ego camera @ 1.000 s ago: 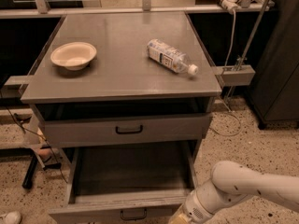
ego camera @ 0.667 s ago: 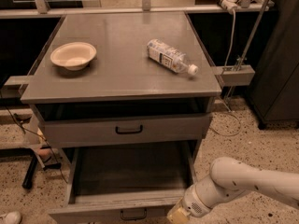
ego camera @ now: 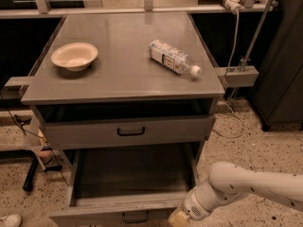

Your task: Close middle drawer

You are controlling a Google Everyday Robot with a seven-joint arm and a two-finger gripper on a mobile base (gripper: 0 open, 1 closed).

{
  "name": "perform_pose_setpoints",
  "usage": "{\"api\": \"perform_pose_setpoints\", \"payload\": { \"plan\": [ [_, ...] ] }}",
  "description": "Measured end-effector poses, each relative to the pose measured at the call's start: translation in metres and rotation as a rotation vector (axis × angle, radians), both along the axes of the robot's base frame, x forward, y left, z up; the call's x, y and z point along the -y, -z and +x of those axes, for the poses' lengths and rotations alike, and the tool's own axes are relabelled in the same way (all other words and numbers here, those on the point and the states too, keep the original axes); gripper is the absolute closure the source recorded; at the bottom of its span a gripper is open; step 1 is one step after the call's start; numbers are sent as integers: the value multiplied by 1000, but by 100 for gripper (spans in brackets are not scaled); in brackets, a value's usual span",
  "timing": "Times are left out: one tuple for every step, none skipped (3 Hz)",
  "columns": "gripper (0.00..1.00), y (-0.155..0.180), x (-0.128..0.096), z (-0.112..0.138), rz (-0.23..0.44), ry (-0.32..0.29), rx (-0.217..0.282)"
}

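Observation:
The middle drawer (ego camera: 99,215) is a grey metal drawer, pulled far out of the cabinet. Its long shallow tray (ego camera: 132,174) looks empty, and its low front carries a small black loop handle (ego camera: 135,217) at the bottom edge of the view. My gripper (ego camera: 176,219) is at the end of the white arm (ego camera: 246,186), which comes in from the lower right. The gripper is at the right end of the drawer's front, just right of the handle, and is partly cut off by the frame's bottom edge.
Above it, the taller-fronted top drawer (ego camera: 85,134) with a wider black handle stands slightly out. On the cabinet top (ego camera: 123,79) are a cream bowl (ego camera: 74,56) and a plastic bottle (ego camera: 173,58) lying on its side. Speckled floor (ego camera: 265,145) lies to the right, and cables to the left.
My arm and gripper have moved left and a little down, toward the right end of the middle drawer's front. The drawer has not visibly moved.

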State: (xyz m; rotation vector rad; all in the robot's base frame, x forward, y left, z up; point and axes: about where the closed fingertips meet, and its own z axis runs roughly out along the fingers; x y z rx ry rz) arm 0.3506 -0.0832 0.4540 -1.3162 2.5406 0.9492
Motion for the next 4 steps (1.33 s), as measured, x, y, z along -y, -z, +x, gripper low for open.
{"api": "perform_pose_setpoints", "payload": {
  "plan": [
    [100, 6, 0, 7, -2, 11, 4],
    [100, 9, 1, 12, -3, 21, 7],
    [80, 9, 1, 12, -3, 21, 7],
    [57, 9, 1, 12, -3, 21, 7]
  ]
}}
